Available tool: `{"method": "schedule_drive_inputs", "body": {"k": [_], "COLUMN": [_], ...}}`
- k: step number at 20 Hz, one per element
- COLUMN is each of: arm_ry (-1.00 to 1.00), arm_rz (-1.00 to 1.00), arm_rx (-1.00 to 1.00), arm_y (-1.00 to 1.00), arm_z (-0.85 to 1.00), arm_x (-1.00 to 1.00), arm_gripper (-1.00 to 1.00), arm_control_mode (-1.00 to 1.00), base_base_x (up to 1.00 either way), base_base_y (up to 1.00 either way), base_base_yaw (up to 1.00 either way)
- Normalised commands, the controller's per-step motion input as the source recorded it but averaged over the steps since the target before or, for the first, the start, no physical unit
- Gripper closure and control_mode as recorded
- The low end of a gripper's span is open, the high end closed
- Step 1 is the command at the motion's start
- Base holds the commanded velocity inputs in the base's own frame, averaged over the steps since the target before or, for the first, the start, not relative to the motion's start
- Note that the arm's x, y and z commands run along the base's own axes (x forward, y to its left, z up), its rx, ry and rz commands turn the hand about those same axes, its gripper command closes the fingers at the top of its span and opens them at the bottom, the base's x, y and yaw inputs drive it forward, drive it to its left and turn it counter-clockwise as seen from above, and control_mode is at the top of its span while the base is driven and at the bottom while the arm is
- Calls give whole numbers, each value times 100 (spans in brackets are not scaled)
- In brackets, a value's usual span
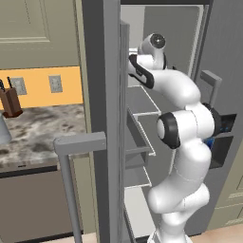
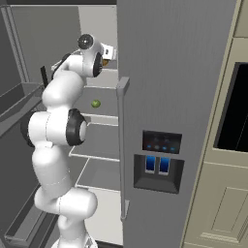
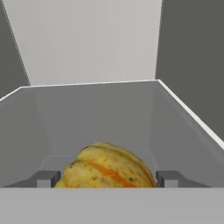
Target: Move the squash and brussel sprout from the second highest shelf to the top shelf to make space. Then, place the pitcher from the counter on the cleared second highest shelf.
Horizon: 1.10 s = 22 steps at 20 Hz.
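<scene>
Inside the open fridge, I have the arm reaching up into the top of the cabinet, with the gripper (image 3: 106,179) straddling the squash (image 3: 106,168). In the hand view the two dark fingertips (image 3: 43,179) stand wide apart, one on either side of the yellow-orange, ribbed lump, which sits between them on a pale-grey panel with the white back wall beyond. I cannot tell whether the pads actually touch the squash or merely flank it — the jaws are spread close to their widest, and the squash nearly fills the gap.

From the right base view, a sliver of orange shows just beside the hand at the level of the top shelf (image 2: 99,81). Below it the brussel sprout (image 2: 96,103) — a small light-green ball — rests alone on the second highest shelf (image 2: 107,109), near its front edge and well apart from the hand.

In the left base view the arm's white links fold upward past the fridge's left door (image 1: 107,118), whose inner bins face the shelves. To the left of that door lies the counter (image 1: 42,133), speckled grey-brown, with a brown knife block (image 1: 9,102) against the orange wall. At the far left edge, a pale rounded shape that may be the pitcher (image 1: 3,130) is cut off by the frame.
</scene>
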Motion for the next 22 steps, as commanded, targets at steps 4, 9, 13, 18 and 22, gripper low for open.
{"method": "schedule_drive_inputs", "body": {"k": [4, 9, 13, 18, 22], "arm_ry": [-15, -12, -2, 2, 0], "arm_rz": [0, 0, 0, 0, 0], "arm_rx": [-2, 0, 0, -2, -4], "arm_y": [19, 3, 0, 0, 0], "arm_z": [-26, -9, 0, 3, 0], "arm_x": [70, 53, 7, -6, -26], "arm_gripper": [-100, -100, -100, -100, -100], "arm_control_mode": [-100, -100, -100, -100, -100], "base_base_x": [0, 0, 0, 0, 0], "base_base_y": [0, 0, 0, 0, 0], "base_base_yaw": [0, 0, 0, 0, 0]}}
